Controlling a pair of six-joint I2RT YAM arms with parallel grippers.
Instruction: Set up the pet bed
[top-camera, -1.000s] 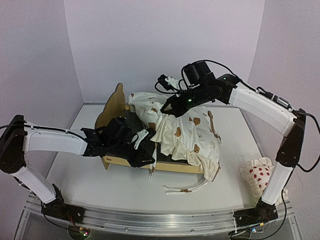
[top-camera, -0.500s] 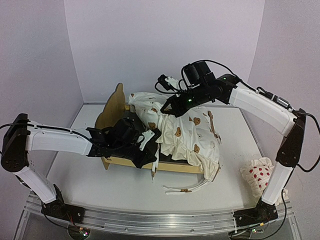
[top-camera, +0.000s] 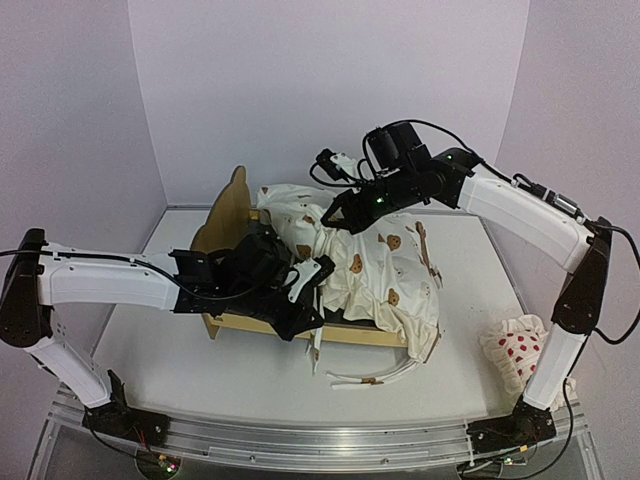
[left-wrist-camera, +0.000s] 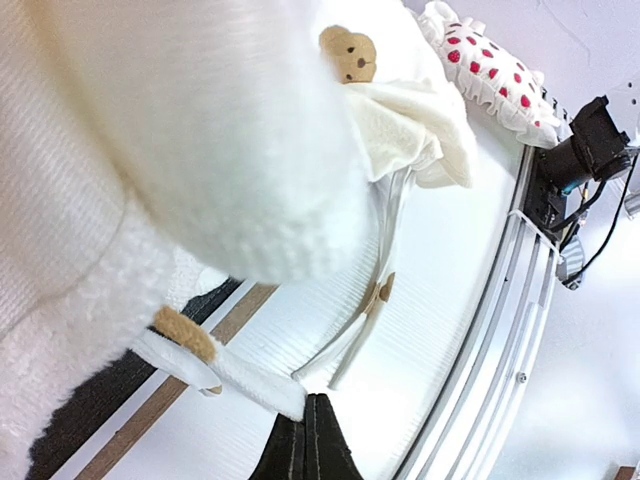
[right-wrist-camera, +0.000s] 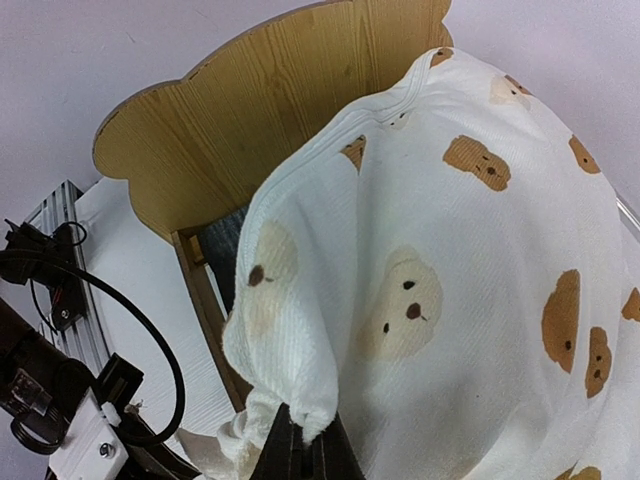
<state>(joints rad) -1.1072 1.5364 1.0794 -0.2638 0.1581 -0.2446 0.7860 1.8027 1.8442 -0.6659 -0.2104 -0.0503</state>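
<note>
Jaws were pressed together on both arms: your left gripper (left-wrist-camera: 306, 408) pinched a tie strip (left-wrist-camera: 240, 375) at the near edge of the cushion (top-camera: 385, 265), and your right gripper (right-wrist-camera: 298, 425) pinched a bunched fold held up beside the headboard (right-wrist-camera: 250, 110). The pet bed (top-camera: 225, 215) sat mid-table under the cushion, which spilled off its right end. To do this well, you likely needed to stretch the cloth between both grips, draw it toward the headboard, then lower it flat without dragging the bed.
</note>
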